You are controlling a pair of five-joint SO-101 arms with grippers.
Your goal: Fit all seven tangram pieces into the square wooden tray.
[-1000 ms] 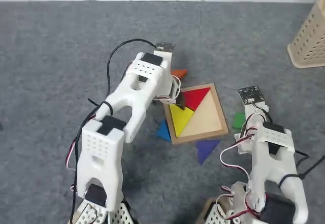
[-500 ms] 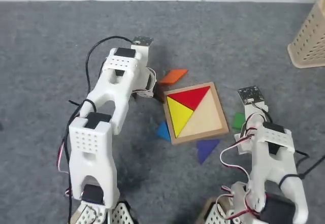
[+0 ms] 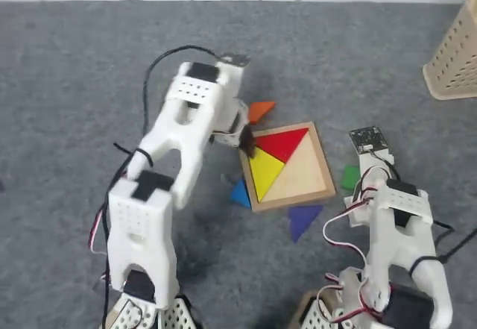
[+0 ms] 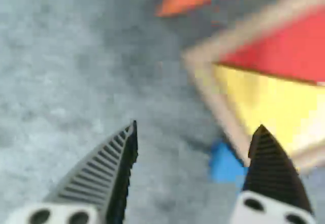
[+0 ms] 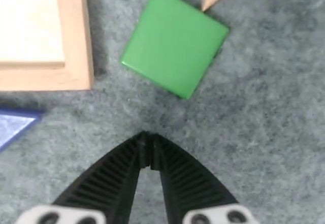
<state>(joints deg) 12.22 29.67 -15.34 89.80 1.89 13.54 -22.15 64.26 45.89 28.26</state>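
Left arm (image 3: 179, 150): 0.5 s ago it stood out to the left of the tray, and it is now back in. The left gripper (image 4: 197, 127) has its jaws wide apart and empty, over the carpet at the left corner of the square wooden tray (image 3: 294, 200). Right arm (image 3: 395, 224): no motion over the last 1 s. The right gripper (image 5: 148, 137) is closed on nothing, just short of the green square (image 5: 175, 41). Tray contents unchanged: red triangle (image 3: 283, 142) and yellow triangle (image 3: 264, 174) are seated, so 2 of 7 are in. Loose pieces, none displaced: purple triangle (image 3: 303, 218) on the arms' side of the tray, orange piece (image 3: 261, 110) beyond its far-left corner, blue triangle (image 3: 240, 192) just beside the left rim. Judgement: the sweep out and back collected nothing, so 5 pieces remain; blue or orange looks likeliest for the next pick.
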